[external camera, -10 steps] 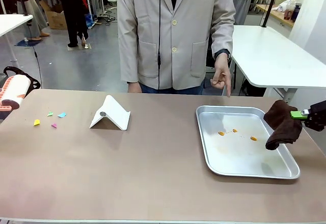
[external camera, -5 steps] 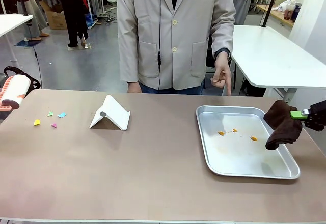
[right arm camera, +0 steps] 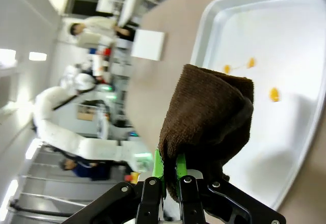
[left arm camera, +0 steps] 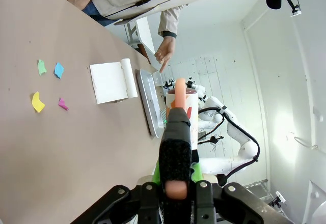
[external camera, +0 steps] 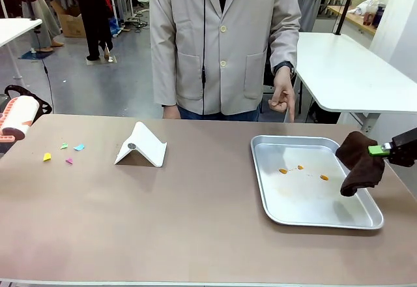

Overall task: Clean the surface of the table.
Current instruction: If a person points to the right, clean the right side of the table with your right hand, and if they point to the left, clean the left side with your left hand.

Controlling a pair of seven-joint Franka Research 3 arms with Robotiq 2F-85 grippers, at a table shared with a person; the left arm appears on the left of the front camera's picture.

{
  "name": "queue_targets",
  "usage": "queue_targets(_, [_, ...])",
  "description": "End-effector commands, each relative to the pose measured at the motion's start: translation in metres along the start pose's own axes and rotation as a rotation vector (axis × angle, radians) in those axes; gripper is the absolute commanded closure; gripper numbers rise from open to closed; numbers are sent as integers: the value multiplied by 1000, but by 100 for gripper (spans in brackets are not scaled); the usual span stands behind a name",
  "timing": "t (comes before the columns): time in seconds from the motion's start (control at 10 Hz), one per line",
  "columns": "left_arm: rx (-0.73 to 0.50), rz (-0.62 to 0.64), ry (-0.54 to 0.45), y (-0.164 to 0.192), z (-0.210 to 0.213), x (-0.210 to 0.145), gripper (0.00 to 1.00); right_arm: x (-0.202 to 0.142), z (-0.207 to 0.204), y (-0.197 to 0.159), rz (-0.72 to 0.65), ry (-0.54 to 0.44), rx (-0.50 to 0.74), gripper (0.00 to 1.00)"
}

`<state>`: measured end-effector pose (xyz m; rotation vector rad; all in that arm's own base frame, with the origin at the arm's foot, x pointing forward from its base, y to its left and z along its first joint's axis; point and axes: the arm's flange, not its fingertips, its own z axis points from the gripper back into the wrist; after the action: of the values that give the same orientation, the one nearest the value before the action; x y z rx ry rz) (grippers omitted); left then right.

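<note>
Cleaning looks barely begun: below the right claw (external camera: 378,149), clamped on a dark brown cloth (external camera: 359,163), and the left claw (left arm camera: 175,183), clamped on a white lint roller (external camera: 19,119), the wide brownish-taupe bench (external camera: 195,222) carries unswept coloured paper scraps (external camera: 79,147) near the left claw.

Taupe table (external camera: 195,222); silver tray (external camera: 306,202); brown cloth (external camera: 358,163); white stand (external camera: 140,147).

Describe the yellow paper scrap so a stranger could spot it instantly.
On the wide brown table, left of the white folded stand, lie four small paper scraps. The yellow scrap is leftmost; the green scrap, blue scrap and pink scrap lie right of it.
</note>
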<state>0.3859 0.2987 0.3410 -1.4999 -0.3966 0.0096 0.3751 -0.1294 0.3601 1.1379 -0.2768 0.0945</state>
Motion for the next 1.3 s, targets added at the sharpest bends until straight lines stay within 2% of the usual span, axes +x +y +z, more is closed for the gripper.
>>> queue_targets(0.0, [-9,-18,0,-2,-1,-3,100,13,-10,30,36,76,-217,89])
queue_targets(0.2, [-9,-18,0,-2,-1,-3,100,27,-29,42,61,68,-451,89])
queue_targets(0.5, [-9,-18,0,-2,-1,-3,100,52,-49,34,84,115,-680,89])
queue_targets(0.8, [-9,-18,0,-2,-1,-3,100,66,-86,14,52,149,-698,89])
queue_targets(1.2, [-9,-18,0,-2,-1,-3,100,66,-127,-6,39,189,-715,89])
